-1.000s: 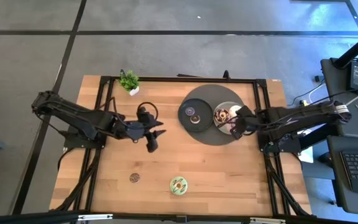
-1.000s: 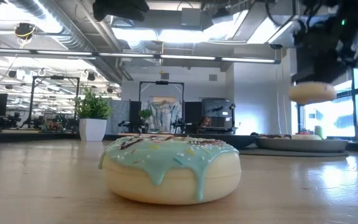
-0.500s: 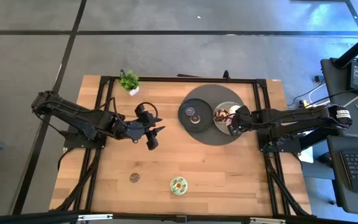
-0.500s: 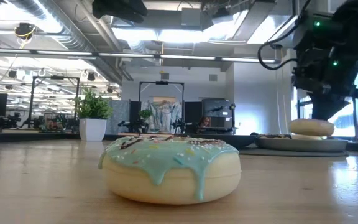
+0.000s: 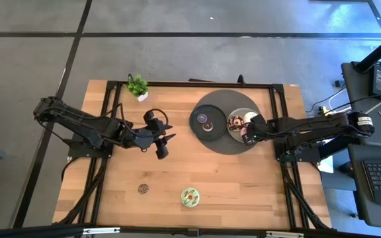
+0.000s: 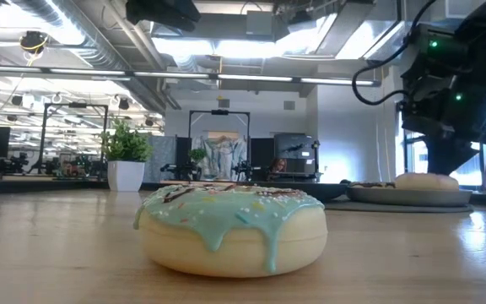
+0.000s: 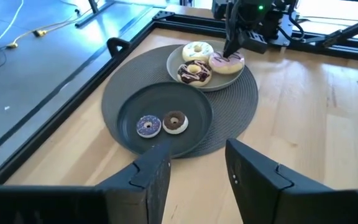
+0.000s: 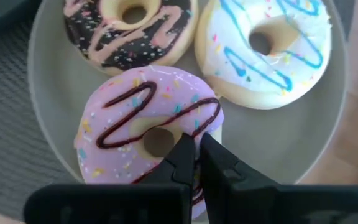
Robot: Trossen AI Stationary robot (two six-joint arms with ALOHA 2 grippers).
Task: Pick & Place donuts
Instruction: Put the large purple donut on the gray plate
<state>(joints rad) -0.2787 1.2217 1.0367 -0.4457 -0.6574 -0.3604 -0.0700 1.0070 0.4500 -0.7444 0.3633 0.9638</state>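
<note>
My right gripper (image 5: 247,130) stands over the light grey plate (image 5: 242,111) on the round dark mat (image 5: 220,98), shut on the pink donut (image 8: 148,130). On that plate lie a chocolate donut (image 8: 132,28) and a white donut with blue lines (image 8: 272,50). Two minis, purple (image 7: 148,126) and brown (image 7: 175,122), lie in the dark plate (image 7: 160,99). The green-iced donut (image 5: 190,196) and a brown mini (image 5: 143,189) lie flat on the wood near the near edge. My left gripper (image 5: 163,147) hangs open over the table's middle left. My right gripper pinches the pink donut's ring (image 8: 207,127) between its hole and its outer side. Both fingers are close together beside the hole. It comes from above, pointing down. The donut (image 6: 426,181) lies flat on the light grey plate.
A small potted plant (image 5: 137,86) stands at the far edge of the table. A black frame (image 5: 111,132) runs along the table's sides. Bare wood lies between the two arms and toward the near right corner.
My right gripper has come down over the light grey plate with the pink donut. The donut hung in the air below the fingers a second ago and now lies flat on the plate beside the other two.
</note>
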